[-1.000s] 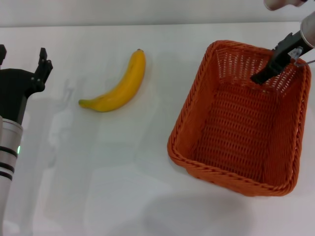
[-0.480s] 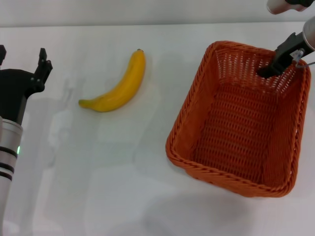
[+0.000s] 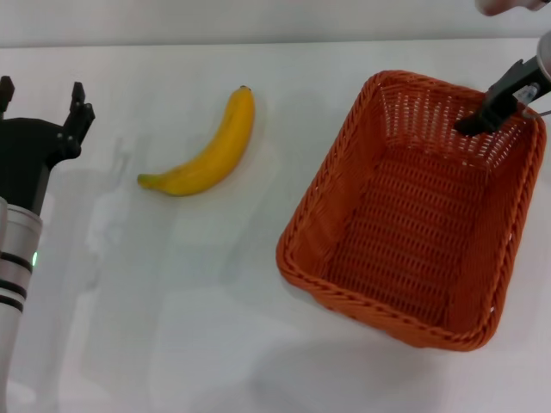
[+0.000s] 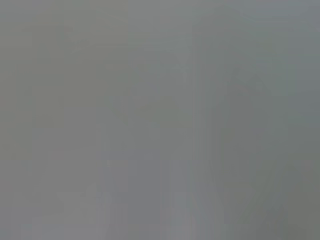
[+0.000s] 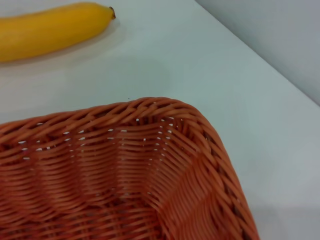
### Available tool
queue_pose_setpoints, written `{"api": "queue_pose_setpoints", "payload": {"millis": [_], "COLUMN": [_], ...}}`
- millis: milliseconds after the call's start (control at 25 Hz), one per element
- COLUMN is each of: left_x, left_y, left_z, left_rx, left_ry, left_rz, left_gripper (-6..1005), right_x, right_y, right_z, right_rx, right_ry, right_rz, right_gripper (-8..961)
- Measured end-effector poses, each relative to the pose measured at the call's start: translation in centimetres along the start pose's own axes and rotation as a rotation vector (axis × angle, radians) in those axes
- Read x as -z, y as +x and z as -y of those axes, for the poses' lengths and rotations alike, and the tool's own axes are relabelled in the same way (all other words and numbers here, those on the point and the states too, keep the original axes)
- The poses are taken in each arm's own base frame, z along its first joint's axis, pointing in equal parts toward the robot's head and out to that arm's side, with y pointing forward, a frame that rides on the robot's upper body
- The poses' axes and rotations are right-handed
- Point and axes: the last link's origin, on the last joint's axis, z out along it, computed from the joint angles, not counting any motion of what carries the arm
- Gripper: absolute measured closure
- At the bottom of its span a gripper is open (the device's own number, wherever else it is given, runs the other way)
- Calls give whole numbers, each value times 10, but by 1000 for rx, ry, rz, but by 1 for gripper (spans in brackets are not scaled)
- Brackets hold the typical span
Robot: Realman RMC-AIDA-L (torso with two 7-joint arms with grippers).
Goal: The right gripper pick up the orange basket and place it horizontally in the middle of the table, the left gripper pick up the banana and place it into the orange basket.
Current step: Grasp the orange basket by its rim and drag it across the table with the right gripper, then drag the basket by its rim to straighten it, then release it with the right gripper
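The orange basket (image 3: pixel 325 200) lies on the right half of the white table (image 3: pixel 172 310), turned at a slant with its near corner toward the middle. My right gripper (image 3: pixel 498 105) is closing on its far right rim, one black finger reaching down inside the wall. The right wrist view shows the basket's braided rim (image 5: pixel 150 107) and, beyond it, the banana (image 5: pixel 50 30). The yellow banana (image 3: pixel 207 151) lies loose on the table left of the basket. Far to the left my left gripper (image 3: pixel 41 93) hovers open, well apart from the banana.
The left arm's silver tube with its green light (image 3: pixel 17 258) runs along the left edge. The table's far edge meets a pale wall (image 3: pixel 258 21). The left wrist view is a blank grey field.
The right gripper has drawn back toward the far right, and the basket has turned with it, its near corner swinging left toward the middle. Banana and left arm have stayed put.
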Motion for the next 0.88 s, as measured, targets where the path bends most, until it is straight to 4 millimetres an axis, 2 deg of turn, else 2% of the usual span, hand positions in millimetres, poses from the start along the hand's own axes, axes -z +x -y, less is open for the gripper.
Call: {"api": "queue_pose_setpoints", "payload": {"millis": [320,600,880], "left_x": [-4,-9,-12], "left_y": [3,4,5], "left_z": [-3,-6,-8], "left_rx": [0,2,1], "left_ry": [-9,-21,-31], "left_rz": [-9,-6,-5], "left_gripper": [133,133,133], "right_x": [27,39,56], "right_y": [3,11,19], "right_z": [7,11,27], "right_rx": [-127,-200,-346], "right_ry": [-129,-204,-314], "right_rz": [11,14,100], "right_gripper": [644,689,772]}}
